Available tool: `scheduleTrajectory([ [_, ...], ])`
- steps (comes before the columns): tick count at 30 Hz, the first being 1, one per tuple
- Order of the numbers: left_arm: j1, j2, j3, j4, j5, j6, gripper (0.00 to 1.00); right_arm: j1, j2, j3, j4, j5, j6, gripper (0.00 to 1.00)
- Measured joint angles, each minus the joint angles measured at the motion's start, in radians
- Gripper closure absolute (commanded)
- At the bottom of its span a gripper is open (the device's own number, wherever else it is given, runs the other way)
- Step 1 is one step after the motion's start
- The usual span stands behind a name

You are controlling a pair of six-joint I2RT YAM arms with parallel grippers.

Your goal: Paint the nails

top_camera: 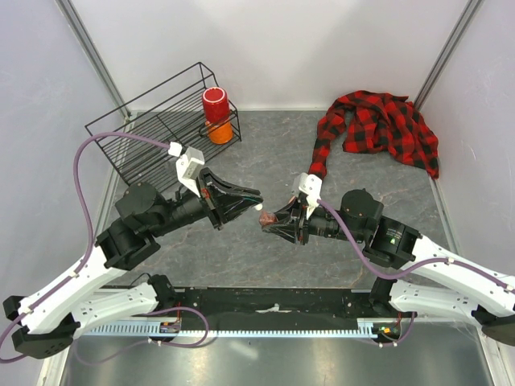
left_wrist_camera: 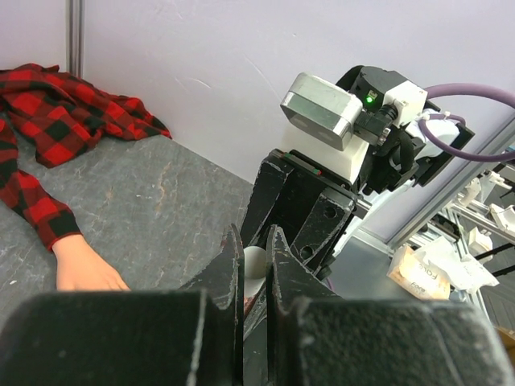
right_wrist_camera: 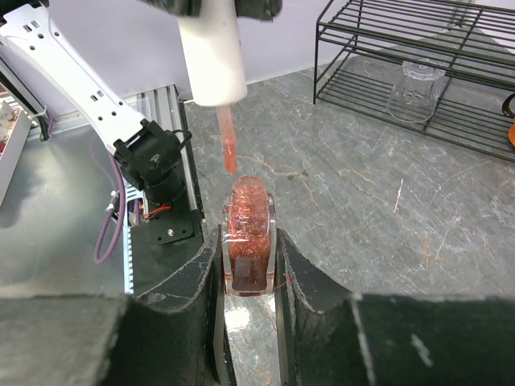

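1. The left arm [top_camera: 153, 213] reaches in from the left, wrist aimed toward the middle.
2. The left gripper [top_camera: 257, 203] is pinched tight on a white cap [right_wrist_camera: 213, 56].
3. The right arm [top_camera: 378, 233] stretches leftward, facing it.
4. The right gripper [right_wrist_camera: 249, 235] clamps a small bottle [right_wrist_camera: 249, 249] upright, fingertips nearly meeting the left's.

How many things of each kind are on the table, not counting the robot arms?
cups: 3 (red cup, orange cup, clear glass)
wire rack: 1
plaid shirt: 1
mannequin hand: 1
polish bottle: 1
brush cap: 1
Total: 8
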Motion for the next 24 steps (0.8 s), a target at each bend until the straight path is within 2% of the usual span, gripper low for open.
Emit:
scheduleTrajectory([
  [24, 0.000, 0.013, 0.000, 0.000, -0.003, 0.000, 0.98, 0.000, -0.010, 0.000, 0.010, -0.002, 0.002, 1.00],
])
